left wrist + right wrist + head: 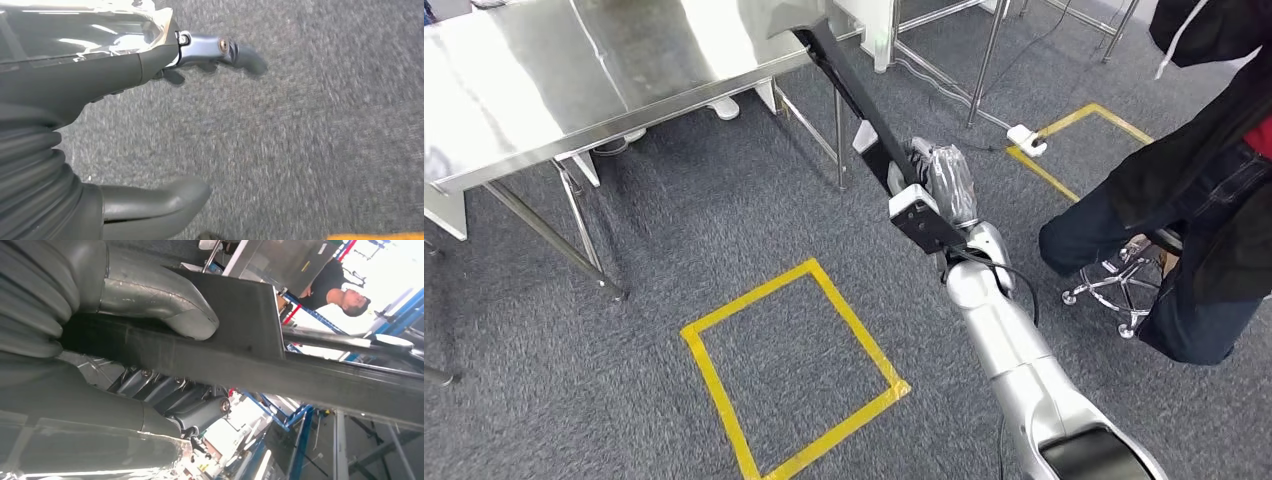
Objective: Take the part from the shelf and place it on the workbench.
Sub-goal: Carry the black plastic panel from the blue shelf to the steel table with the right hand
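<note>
My right hand (944,180) is wrapped around the long black part (854,90), and in the head view that part runs from my hand up toward eleven o'clock, its far end over the near edge of the steel workbench (574,70). Whether the far end touches the bench top or hangs just above it, I cannot tell. In the right wrist view my thick grey thumb (160,300) presses on one flat face of the black part (250,350) and my darker fingers (170,395) curl around the other side, so the grip is closed on it. A black plate sits on the part just by my wrist.

My left hand (75,100) hangs over the grey carpet (325,125), thumb and one finger apart, nothing between them, so it is spread and holding nothing.

On the floor at six o'clock from the bench lies a square of yellow tape (794,370). A second taped yellow outline (1084,130) sits at two o'clock from my right hand, with a small white box (1026,138) on its near corner. At three o'clock a person (1204,200) in dark clothes sits on a wheeled stool (1119,285), close beside my right arm but not touching it. In the right wrist view another person (335,285) in a black shirt shows beyond the part, near blue shelving frames (300,420).
</note>
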`<control>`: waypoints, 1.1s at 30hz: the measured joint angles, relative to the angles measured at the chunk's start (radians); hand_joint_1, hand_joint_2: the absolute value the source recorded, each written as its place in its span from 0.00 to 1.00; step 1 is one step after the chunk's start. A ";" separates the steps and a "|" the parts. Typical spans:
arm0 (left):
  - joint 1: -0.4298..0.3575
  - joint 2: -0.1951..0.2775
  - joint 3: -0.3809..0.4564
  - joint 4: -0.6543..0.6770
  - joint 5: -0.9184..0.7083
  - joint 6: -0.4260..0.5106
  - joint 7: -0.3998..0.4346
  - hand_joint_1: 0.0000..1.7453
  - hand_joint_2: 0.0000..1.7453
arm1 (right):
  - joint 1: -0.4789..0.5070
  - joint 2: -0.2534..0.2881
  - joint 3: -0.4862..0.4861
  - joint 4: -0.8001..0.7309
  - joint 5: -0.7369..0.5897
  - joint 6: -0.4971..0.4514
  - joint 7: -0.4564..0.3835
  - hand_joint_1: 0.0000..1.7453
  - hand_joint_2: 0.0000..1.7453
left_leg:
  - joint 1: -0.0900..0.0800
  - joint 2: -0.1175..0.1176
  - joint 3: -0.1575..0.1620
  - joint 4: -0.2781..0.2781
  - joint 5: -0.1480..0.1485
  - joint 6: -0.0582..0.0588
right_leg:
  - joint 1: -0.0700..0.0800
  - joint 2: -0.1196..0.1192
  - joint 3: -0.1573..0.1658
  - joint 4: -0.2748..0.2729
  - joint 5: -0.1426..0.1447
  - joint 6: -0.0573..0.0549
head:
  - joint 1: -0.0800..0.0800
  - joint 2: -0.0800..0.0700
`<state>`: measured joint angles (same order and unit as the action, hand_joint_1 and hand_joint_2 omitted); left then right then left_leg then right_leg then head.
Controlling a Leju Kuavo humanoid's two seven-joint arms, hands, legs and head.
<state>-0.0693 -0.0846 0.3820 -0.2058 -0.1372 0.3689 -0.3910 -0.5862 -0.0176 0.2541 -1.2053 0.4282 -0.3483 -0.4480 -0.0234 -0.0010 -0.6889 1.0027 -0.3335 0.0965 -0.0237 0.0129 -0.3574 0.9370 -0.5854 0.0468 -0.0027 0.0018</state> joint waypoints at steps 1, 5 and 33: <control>-0.001 -0.001 0.000 0.000 0.000 0.000 0.000 0.00 1.00 | -0.003 -0.002 0.000 -0.001 0.003 -0.002 0.001 1.00 1.00 | 0.000 -0.001 0.033 -0.031 -0.019 0.002 | 0.004 -0.001 -0.010 0.037 0.020 0.014 | -0.002 0.000; -0.001 -0.009 0.001 0.002 -0.003 0.000 0.002 0.00 1.00 | 0.005 -0.014 0.001 0.007 0.011 -0.006 0.007 1.00 1.00 | 0.012 -0.014 0.159 -0.111 -0.079 -0.005 | 0.004 -0.003 -0.185 0.279 0.014 -0.003 | -0.002 0.000; -0.010 -0.018 0.011 0.010 -0.008 0.002 0.011 0.00 1.00 | 0.005 -0.059 -0.002 -0.017 0.016 -0.008 0.020 1.00 1.00 | 0.037 -0.005 0.088 -0.060 -0.047 -0.064 | -0.016 -0.005 -0.150 0.038 0.075 0.027 | 0.002 0.000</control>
<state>-0.0788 -0.1023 0.3929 -0.1954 -0.1452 0.3712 -0.3801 -0.5815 -0.0770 0.2518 -1.2226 0.4445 -0.3558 -0.4279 0.0136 -0.0061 -0.6005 0.9430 -0.3807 0.0323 -0.0392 0.0079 -0.5072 0.9755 -0.5105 0.0738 -0.0011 0.0019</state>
